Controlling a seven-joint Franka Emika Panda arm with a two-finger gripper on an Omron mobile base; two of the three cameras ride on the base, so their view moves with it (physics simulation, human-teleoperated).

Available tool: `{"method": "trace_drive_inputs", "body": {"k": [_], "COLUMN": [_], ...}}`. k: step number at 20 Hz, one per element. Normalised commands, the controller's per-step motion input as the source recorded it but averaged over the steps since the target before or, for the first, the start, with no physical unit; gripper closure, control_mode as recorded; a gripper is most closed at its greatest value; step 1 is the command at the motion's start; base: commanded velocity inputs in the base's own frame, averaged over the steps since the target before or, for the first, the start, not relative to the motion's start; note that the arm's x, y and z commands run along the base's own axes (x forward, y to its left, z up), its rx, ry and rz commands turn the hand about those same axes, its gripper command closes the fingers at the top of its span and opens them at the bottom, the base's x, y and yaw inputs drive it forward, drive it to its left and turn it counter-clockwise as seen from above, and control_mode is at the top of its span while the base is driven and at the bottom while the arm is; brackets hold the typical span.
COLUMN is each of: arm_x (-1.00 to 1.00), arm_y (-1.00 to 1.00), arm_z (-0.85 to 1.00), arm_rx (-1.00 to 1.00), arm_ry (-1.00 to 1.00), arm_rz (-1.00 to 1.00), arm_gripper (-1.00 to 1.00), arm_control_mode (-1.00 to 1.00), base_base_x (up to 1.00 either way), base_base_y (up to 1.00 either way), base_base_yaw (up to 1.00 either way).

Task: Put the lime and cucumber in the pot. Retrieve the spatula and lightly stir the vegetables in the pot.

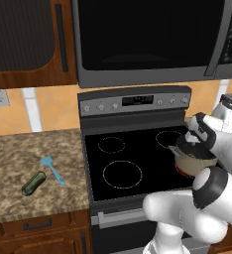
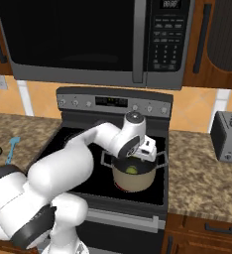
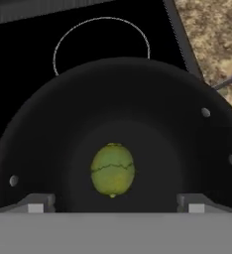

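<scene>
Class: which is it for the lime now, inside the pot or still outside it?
Inside. The lime rests on the dark floor of the pot, apart from the tool, and it shows through the pot's mouth in the right base view.

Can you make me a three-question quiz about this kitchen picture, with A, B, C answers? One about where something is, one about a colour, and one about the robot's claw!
1. Where is the small round yellow-green lime?
A. on the counter
B. inside the round beige-tan pot
C. on the toaster

2. What colour is the slim spatula?
A. light blue
B. red
C. black

3. How is the gripper?
A. shut on the lime
B. shut on the pot
C. open, holding nothing

Answers: 1 B, the lime lies on the pot's dark floor. 2 A, it lies beside the dark green cucumber. 3 C, its tips stand wide apart above the lime.
</scene>
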Motion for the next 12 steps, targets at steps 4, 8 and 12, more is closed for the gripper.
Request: {"method": "trace_drive_inputs", "body": {"k": [4,8,12], "arm_x": [-0.83,-0.52,-0.39], "arm_y": [0.31,0.63,0.70], "arm_z": [0.97,1.00,0.60], "arm_rx": [0.00,0.00,0.00], "arm_ry": [-0.26,-0.05,0.04], "arm_rz": [0.00,0.00,0.00], "arm_gripper": [-1.00,-1.00,-1.00], "arm_control_mode": [-1.00,-1.00,-1.00], "base_base_x": [0.00,0.00,0.00], "base_base_y": [0.00,0.00,0.00], "base_base_yaw": [0.00,0.00,0.00]}}
